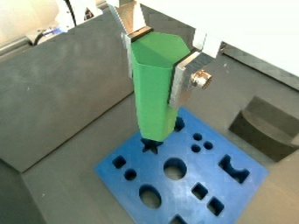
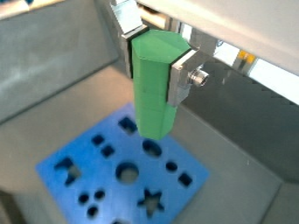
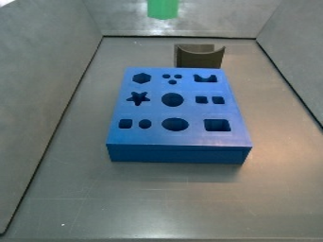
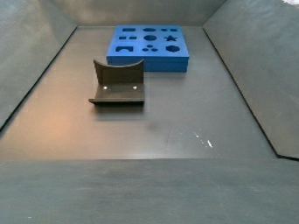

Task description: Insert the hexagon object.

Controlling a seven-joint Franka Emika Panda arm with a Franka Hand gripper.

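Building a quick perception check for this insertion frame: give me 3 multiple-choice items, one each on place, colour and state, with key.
1. Where is the green hexagon piece?
A. Lying on the floor
B. Between the fingers of the gripper, above the blue block
C. Seated in a hole of the block

2. What colour is the block with the shaped holes?
A. Red
B. Blue
C. Yellow

3. What state is the fixture in?
A. Standing on the floor apart from the block, nothing on it
B. Stacked on top of the block
C. Held by the gripper

Key: 1 B, both wrist views show the piece clamped between the silver plates, over the block. 2 B, blue in every view. 3 A, both side views show it standing alone on the floor beside the block.
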